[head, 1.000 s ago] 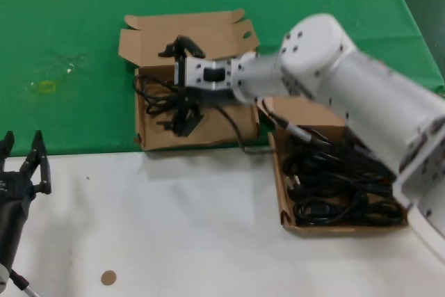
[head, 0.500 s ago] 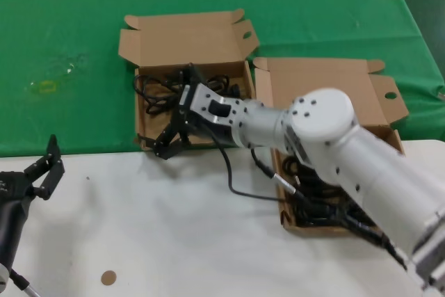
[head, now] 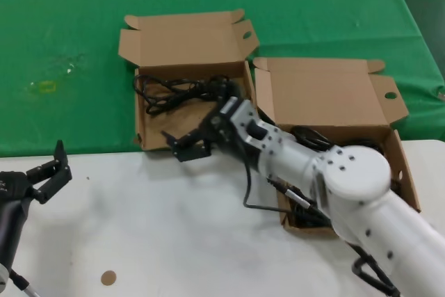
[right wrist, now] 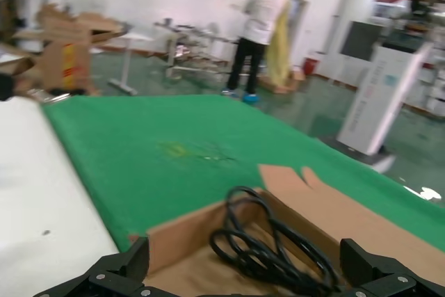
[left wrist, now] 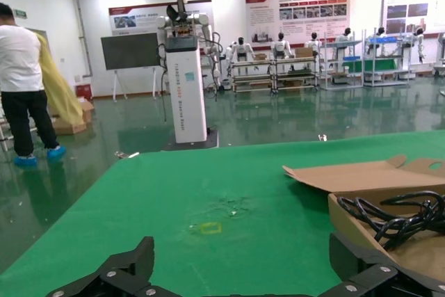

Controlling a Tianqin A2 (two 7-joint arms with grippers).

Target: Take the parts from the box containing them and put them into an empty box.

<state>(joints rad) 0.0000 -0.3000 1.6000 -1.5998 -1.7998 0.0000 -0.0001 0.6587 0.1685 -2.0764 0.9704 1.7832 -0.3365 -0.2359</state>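
- Right gripper [head: 186,145]: jaws spread wide, nothing between them. It has backed off from inside the far box and now hangs over that box's near wall, at the counter edge.
- Left gripper [head: 47,172]: also spread open and empty, parked at the robot's left over the white counter [head: 153,227]; it has opened wide since a second ago.
- Receiving box [head: 191,113]: lid folded back, one coiled power cord [head: 174,90] lying along its far side. A second ago the right gripper was still down in there over the cord.
- Source box [head: 334,116]: just beside the first on the robot's right, lid up. The right arm covers most of its inside; more black cords [head: 306,137] show in there, count unclear.
- One cable [head: 250,196] trails from the arm's underside across the counter toward the source box; hard to say whether it is a part or the arm's own wiring.
- Surface: green cloth [head: 69,33] on the far half, white counter near, small brown disc [head: 108,277] on the white.
- Room, wrist views: open hall, wall posters, a white pillar unit [left wrist: 186,85], a person in a white shirt [left wrist: 21,92].
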